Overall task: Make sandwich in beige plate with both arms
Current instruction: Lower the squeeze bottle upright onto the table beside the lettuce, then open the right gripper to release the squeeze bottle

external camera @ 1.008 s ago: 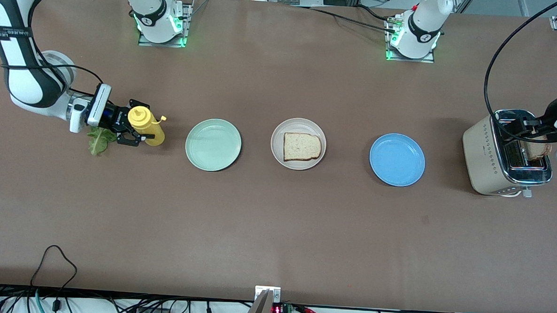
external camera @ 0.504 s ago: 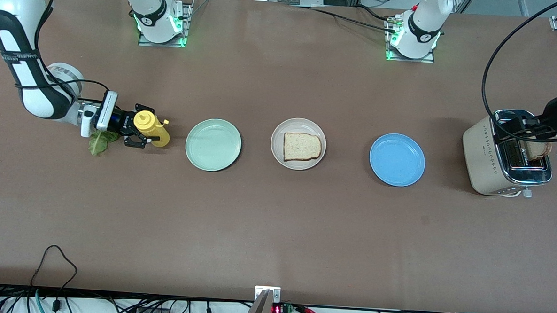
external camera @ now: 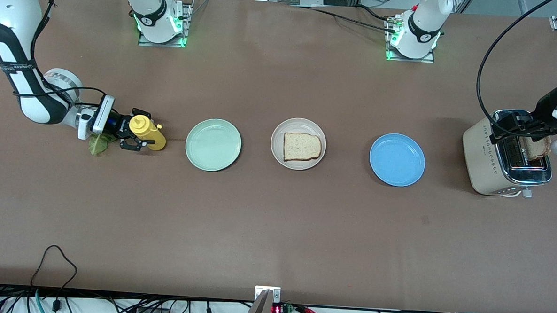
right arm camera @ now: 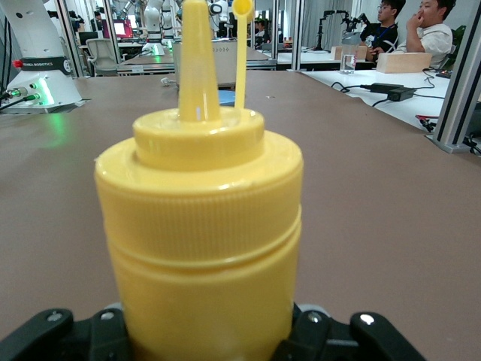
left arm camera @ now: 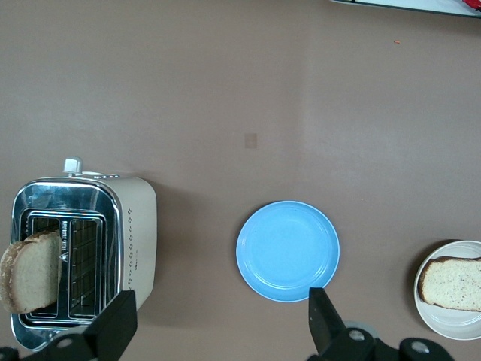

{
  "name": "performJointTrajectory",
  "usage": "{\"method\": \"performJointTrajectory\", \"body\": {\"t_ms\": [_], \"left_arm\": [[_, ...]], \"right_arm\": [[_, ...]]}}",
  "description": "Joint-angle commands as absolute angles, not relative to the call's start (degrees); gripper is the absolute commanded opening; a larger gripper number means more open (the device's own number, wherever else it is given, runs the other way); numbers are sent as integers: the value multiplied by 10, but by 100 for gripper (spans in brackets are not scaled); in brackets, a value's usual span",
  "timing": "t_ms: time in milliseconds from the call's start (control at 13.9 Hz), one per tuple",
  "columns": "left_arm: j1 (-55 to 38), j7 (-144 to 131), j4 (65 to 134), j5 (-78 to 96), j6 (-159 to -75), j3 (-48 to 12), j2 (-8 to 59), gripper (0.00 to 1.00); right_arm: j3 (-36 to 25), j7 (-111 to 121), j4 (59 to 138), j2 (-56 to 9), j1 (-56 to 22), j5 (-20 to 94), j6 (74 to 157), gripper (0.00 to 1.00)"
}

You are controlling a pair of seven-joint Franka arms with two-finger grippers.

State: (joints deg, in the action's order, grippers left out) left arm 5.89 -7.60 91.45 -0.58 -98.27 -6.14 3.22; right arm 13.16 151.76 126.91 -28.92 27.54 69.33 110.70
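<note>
— Front view first: what's different from a second ago?

— The right gripper point(external camera: 136, 137) has the yellow mustard bottle point(external camera: 146, 132) clamped between its fingers, and over the last second it has carried it a little toward the mint green plate point(external camera: 213, 144) and then back again. Arm and bottle now look lower and more tucked in. The lettuce leaf point(external camera: 98, 144) lies on the table under that wrist, untouched.

— And the other arm?

— The left gripper point(left arm camera: 218, 331) hangs over the toaster point(external camera: 506, 154) with its fingers spread wide, holding nothing. It has barely moved. A toast slice point(left arm camera: 30, 272) stands up out of one slot, not taken.

— So where does the sandwich stand?

— One bread slice point(external camera: 301, 146) lies flat in the beige plate point(external camera: 278, 133), in the middle of the row, between the green plate and the blue plate point(external camera: 397, 160). I'd say it's early: sauce looks like the step in hand, with the lettuce and the second slice not yet added.
</note>
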Motion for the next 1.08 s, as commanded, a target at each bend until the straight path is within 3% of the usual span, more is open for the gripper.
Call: {"method": "performJointTrajectory", "body": {"t_ms": [0,216,288,432,504,1008], "left_arm": [[61,-71,925,-2,-993,-64,24,100],[61,-71,925,-3,-993,-64,25,100],[61,-71,925,-4,-993,-64,25,100],[61,-65,925,-18,-993,-64,25,100],[61,-55,925,-24,-993,-65,23,100],[62,-28,935,-32,-994,-64,24,100]], "right_arm": [[138,1525,1260,-304,294,687,1090,0],[138,1524,1257,-308,294,688,1089,5],[138,1523,1257,-308,294,689,1091,19],[138,1522,1257,-308,294,689,1092,56],[138,1521,1258,-308,294,689,1092,62],[138,1520,1258,-308,295,690,1089,68]]}}
